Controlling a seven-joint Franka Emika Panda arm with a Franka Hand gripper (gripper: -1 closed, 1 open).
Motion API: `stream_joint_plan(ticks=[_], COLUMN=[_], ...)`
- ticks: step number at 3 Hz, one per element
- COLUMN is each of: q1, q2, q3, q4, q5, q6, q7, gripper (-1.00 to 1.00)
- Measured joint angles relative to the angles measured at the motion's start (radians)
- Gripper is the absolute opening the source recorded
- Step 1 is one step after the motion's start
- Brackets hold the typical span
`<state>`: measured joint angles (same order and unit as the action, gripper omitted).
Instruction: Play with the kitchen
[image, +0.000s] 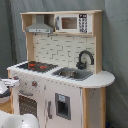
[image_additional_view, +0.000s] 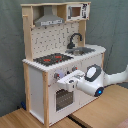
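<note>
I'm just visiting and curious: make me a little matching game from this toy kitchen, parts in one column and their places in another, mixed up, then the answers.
Parts:
1. microwave
2. grey hood
3. black faucet
4. oven door

Places:
A. beside the sink on the countertop
B. on the front, below the knobs
C. top shelf, at the first exterior view's right
D. top shelf, above the hob

Pairs: 1-C, 2-D, 3-A, 4-B
</note>
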<state>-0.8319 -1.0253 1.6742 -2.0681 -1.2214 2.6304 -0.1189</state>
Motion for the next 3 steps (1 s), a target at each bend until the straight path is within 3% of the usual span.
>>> stream_joint_plan(ticks=[2,3], q1=[-0.087,-0.06], q2=[-0.001,-0.001], q3=[0.041,0.107], q4=[0.071,0.094], q5=[0.159,0.187], q6=[0.009,-0.057], q7=[-0.007,0.003], gripper=[1.0,1.0])
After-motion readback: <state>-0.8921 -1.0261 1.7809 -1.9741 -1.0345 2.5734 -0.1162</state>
